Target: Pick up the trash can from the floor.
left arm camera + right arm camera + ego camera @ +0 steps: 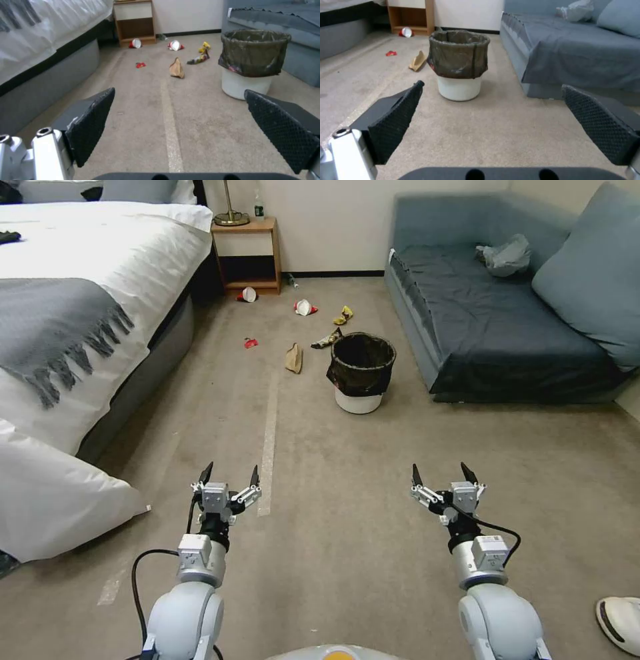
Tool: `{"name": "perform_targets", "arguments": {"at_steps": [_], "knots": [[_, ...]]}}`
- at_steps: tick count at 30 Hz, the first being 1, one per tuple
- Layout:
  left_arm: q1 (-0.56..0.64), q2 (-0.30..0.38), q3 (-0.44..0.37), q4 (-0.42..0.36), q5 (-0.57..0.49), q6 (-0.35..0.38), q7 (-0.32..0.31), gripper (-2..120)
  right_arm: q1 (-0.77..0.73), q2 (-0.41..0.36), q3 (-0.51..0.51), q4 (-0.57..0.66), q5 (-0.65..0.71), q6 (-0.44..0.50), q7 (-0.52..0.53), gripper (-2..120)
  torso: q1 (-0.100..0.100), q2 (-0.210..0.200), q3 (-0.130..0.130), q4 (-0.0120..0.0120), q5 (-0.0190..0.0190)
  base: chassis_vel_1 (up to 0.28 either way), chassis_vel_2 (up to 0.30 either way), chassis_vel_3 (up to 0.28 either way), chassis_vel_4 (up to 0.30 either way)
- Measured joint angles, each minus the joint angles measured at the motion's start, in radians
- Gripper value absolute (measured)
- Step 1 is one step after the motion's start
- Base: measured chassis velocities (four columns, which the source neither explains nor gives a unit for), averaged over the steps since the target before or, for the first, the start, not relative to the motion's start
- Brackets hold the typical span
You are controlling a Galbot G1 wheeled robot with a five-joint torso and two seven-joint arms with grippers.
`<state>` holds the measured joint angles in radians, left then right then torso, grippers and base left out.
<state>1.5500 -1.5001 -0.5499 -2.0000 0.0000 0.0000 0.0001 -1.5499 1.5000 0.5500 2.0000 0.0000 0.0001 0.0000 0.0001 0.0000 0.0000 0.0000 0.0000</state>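
We see one bed point(80, 287) on the left, then our left gripper point(230, 475), wide open and holding nothing. Seven bits of litter point(293, 357) lie on the floor point(347, 500). One trash can point(361, 372) stands upright there, just beside one sofa point(493, 327). It is white, with a black bag over its rim. Our right gripper point(445, 475) is wide open and empty too, well apart from the can.

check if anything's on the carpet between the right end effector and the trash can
Nothing visible. Bare floor lies between the open right end effector and the trash can; the litter sits beside and beyond the can.
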Motion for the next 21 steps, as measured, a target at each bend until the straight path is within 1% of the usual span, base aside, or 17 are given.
{"name": "perform_targets", "arguments": {"at_steps": [21], "knots": [[0.000, 0.000, 0.000, 0.000, 0.000, 0.000, 0.000, 96, 0.000, 0.000, 0.000, 0.000, 0.000, 0.000, 0.000, 100, 0.000, 0.000, 0.000, 0.0000, 0.0000, 0.000, 0.000, 0.000, 0.000]]}}
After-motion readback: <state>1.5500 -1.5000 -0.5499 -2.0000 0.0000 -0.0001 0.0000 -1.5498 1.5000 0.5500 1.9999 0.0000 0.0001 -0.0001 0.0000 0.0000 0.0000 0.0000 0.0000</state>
